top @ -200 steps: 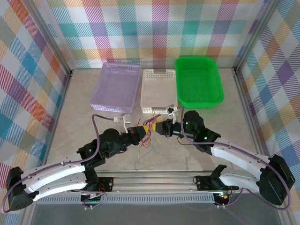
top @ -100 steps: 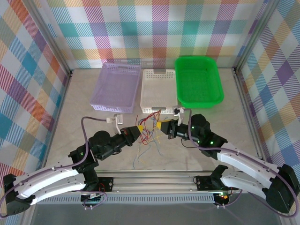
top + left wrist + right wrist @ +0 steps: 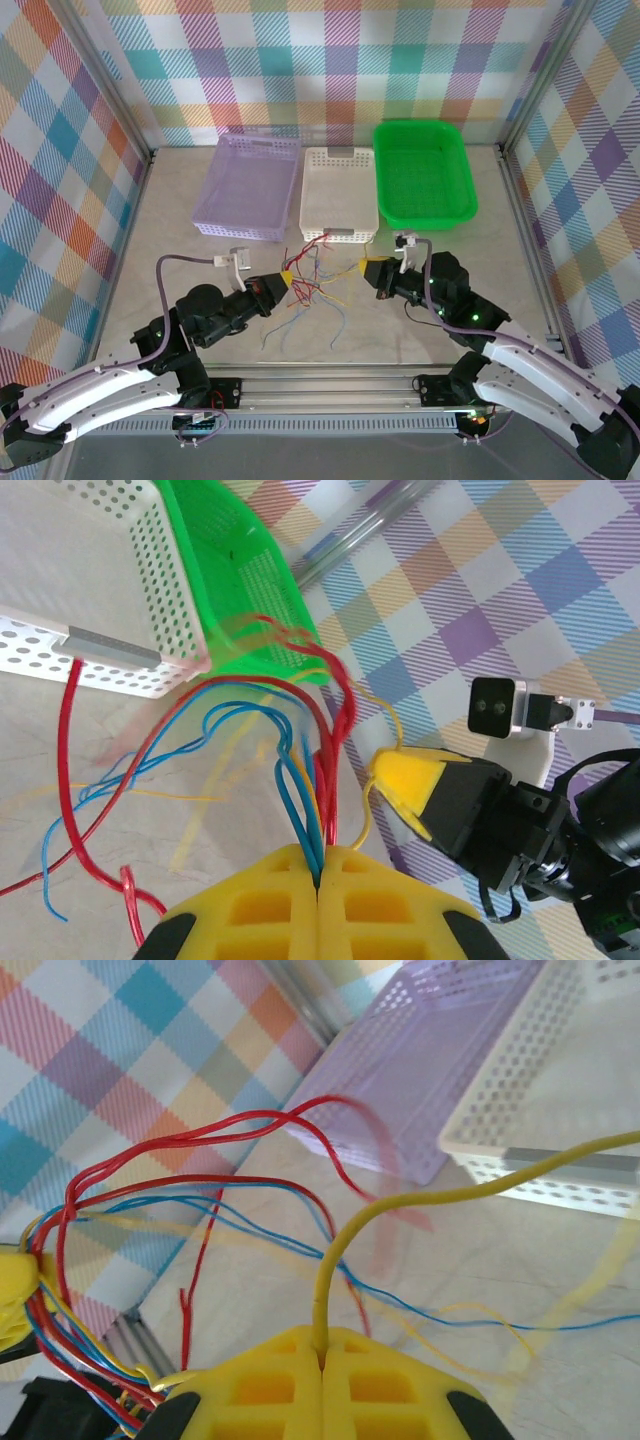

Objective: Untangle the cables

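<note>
The cables (image 3: pixel 312 288) are a loose tangle of thin red, blue and yellow wires hanging between my two grippers above the table, just in front of the white basket. My left gripper (image 3: pixel 286 278) is shut on a bunch of blue, red and yellow cables (image 3: pixel 318 820); its yellow fingertips (image 3: pixel 270 900) meet around them. My right gripper (image 3: pixel 366 268) is shut on a single yellow cable (image 3: pixel 335 1250) that arches up from its fingertips (image 3: pixel 375 1375). The right gripper (image 3: pixel 408 790) faces the left one a short way off. Loose ends (image 3: pixel 290 330) trail on the table.
Three baskets stand in a row at the back: purple (image 3: pixel 250 185), white (image 3: pixel 338 190) and green (image 3: pixel 423 170). Metal frame rails (image 3: pixel 135 190) border the table on both sides. Thick purple cords (image 3: pixel 175 262) run along the arms.
The two grippers have drawn apart, the left back to the left and the right to the right. The cable bundle between them has spread wider, with the yellow cable pulled out to the right.
</note>
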